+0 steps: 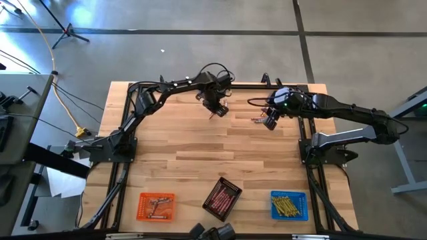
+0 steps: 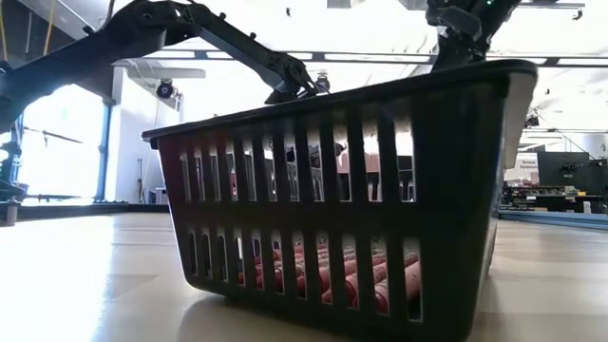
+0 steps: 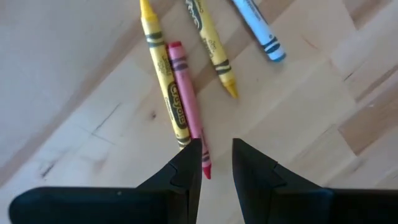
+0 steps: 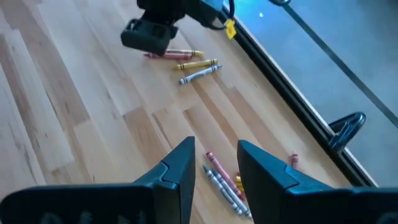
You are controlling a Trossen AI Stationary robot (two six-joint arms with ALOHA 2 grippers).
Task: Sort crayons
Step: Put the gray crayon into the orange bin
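Hovering over the far part of the pale wooden table (image 1: 200, 160), my left gripper (image 3: 216, 163) hangs with its two dark fingers a narrow gap apart and nothing clamped between them. Just ahead of those fingertips lies a red paper-wrapped crayon (image 3: 185, 99), its point beside the left finger, touching a yellow crayon (image 3: 163, 74) that runs alongside it. A second yellow crayon (image 3: 212, 46) sits slightly farther out, and a blue crayon (image 3: 259, 29) beyond that one.

My right gripper (image 4: 214, 163) waits off to the side of the left one, fingers likewise parted and empty. Directly below its tips I see a small cluster of loose crayons (image 4: 225, 182), grey, red and yellow, with one short red piece (image 4: 293, 160) near the table's black edge rail.

Well in front of both grippers, along the near edge, stand an orange square tray (image 1: 155, 206), a black slotted tray (image 1: 222, 198) holding reddish crayons, and a blue tray (image 1: 289, 205) holding yellow ones.
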